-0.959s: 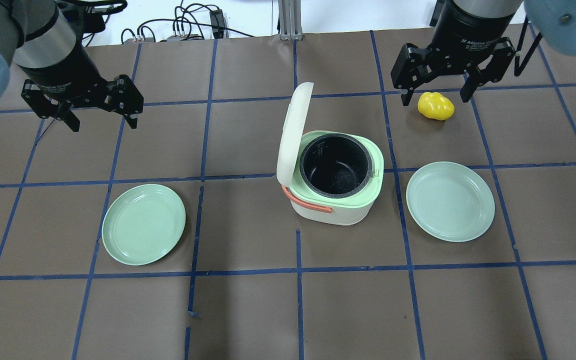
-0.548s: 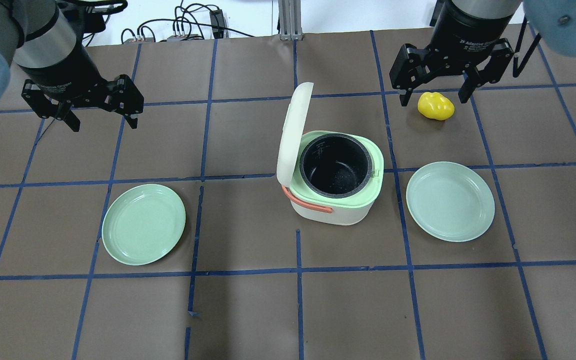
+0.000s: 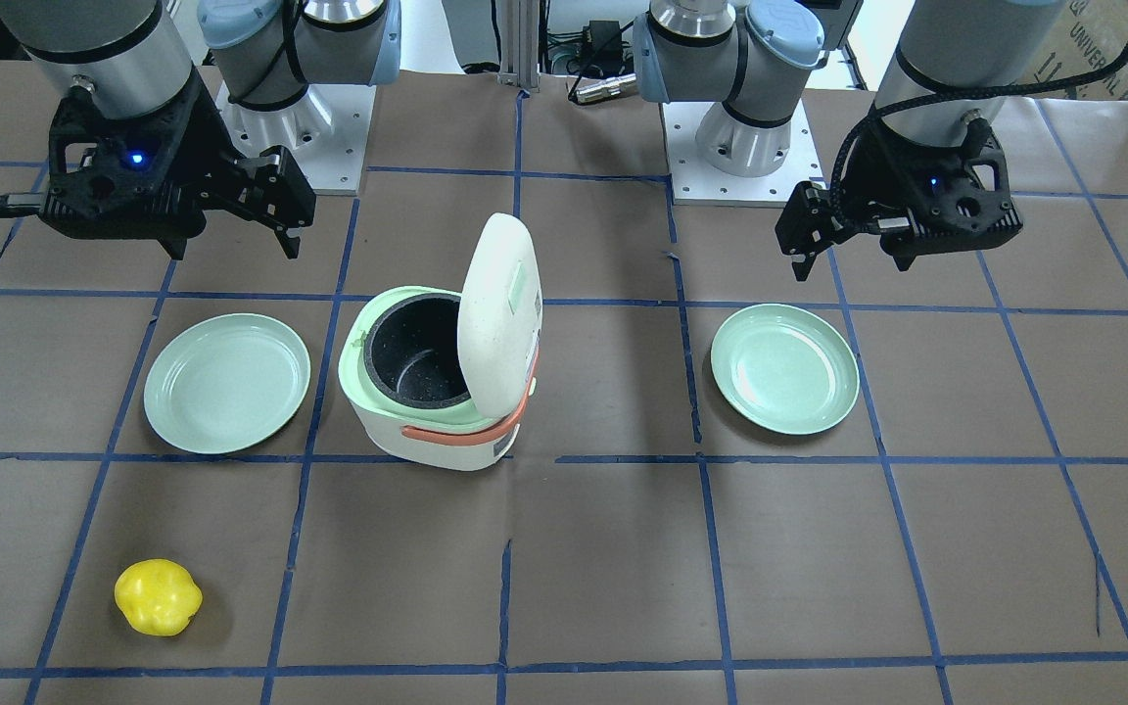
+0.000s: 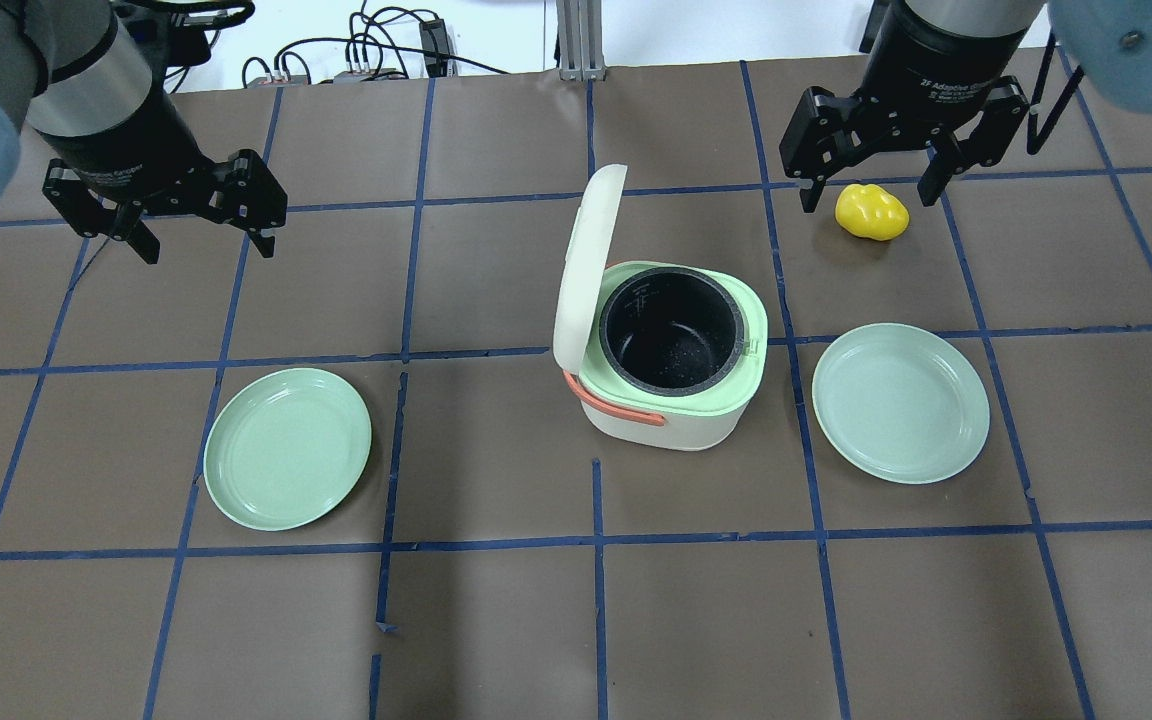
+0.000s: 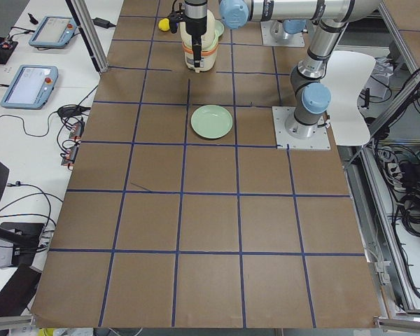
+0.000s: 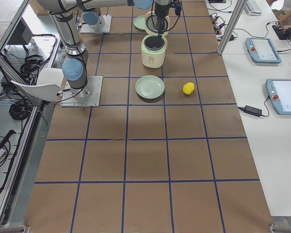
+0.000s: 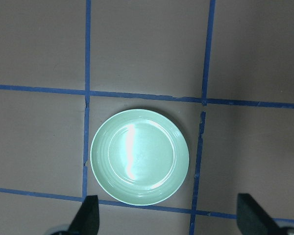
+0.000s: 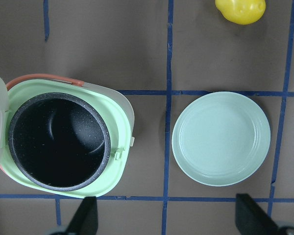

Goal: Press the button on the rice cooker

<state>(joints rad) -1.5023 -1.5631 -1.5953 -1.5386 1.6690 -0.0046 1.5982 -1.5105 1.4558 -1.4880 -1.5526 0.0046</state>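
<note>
The rice cooker (image 4: 671, 400) stands mid-table, white body, pale green rim, orange handle. Its lid (image 4: 588, 265) stands open and upright, and the black inner pot (image 4: 671, 325) is empty. It also shows in the front view (image 3: 427, 392) and the right wrist view (image 8: 63, 142). A small latch tab (image 8: 131, 142) sits on the rim. My right gripper (image 4: 869, 198) is open and empty, high above the table, far right of the cooker. My left gripper (image 4: 206, 245) is open and empty, high at the far left.
A green plate (image 4: 288, 447) lies left of the cooker, under the left wrist camera (image 7: 139, 156). A second green plate (image 4: 900, 402) lies right of the cooker. A yellow pepper (image 4: 871, 212) lies on the table beyond that plate (image 3: 158, 597). Cables run along the far edge.
The right gripper has not moved. The left gripper, the cooker and the plates have not moved.
</note>
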